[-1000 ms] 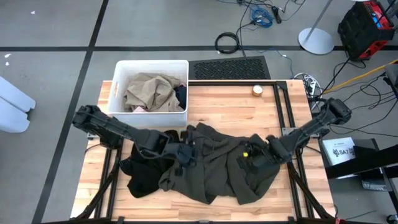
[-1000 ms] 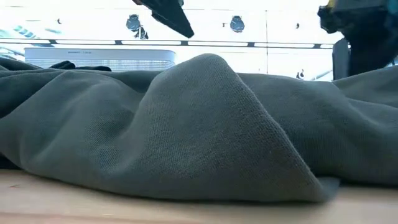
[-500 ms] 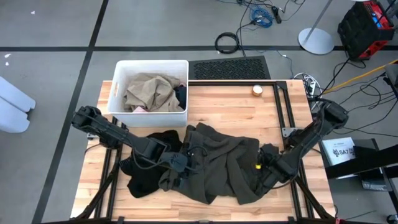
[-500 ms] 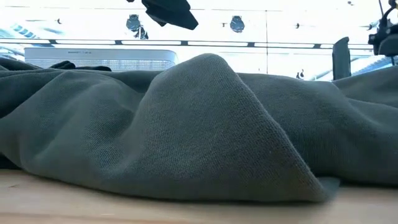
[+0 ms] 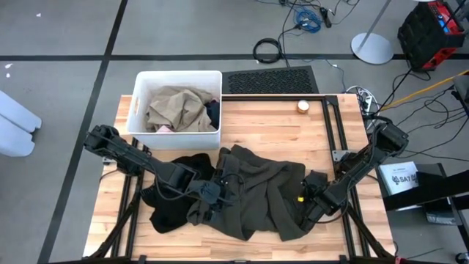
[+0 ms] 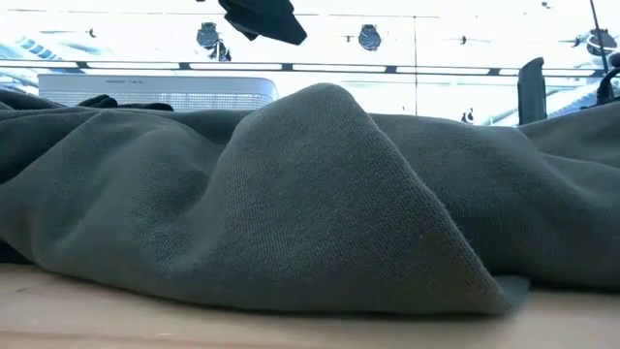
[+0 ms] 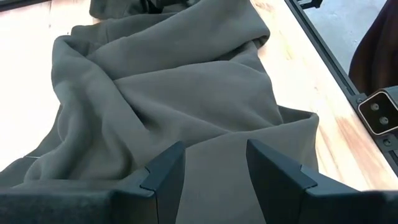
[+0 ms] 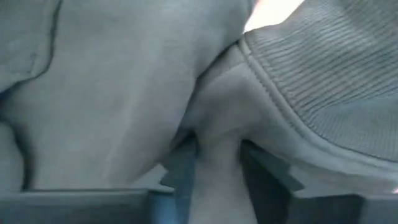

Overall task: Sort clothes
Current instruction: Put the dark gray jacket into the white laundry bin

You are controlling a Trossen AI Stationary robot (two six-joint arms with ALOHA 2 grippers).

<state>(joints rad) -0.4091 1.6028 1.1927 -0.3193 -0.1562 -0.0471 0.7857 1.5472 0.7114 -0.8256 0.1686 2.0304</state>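
Observation:
An olive-brown garment [image 5: 256, 191] lies crumpled across the table's near middle, and in the low view it [image 6: 310, 194] fills the foreground. At its left, a black garment [image 5: 170, 205] lies partly under it. My left gripper [image 7: 217, 171] is open and hovers above the olive garment's left part [image 5: 222, 192]. My right gripper [image 5: 306, 211] points down at the garment's near right corner, closing on a fold. A tan garment [image 5: 176, 106] and scraps of dark blue and pink cloth lie in the white bin [image 5: 136, 103]. My right gripper is closing on a raised fold of the olive-brown garment [image 8: 217, 143] with its two fingers [image 8: 183, 165], beside the ribbed hem [image 8: 336, 74]. The fingers come from above, pointing down. The rest of the garment lies slack on the table.
The white bin stands at the table's far left corner. A small round object [image 5: 303, 105] sits on bare wood near the far edge. Black frame rails [image 5: 338, 132] run along the table's right side. Bare wood lies between the bin and the garments.
My right gripper has dropped and swung toward the table's near right corner, coming down onto the olive garment's near right part. My left gripper has eased slightly down and toward the near edge, then held still. The garments have kept their place.

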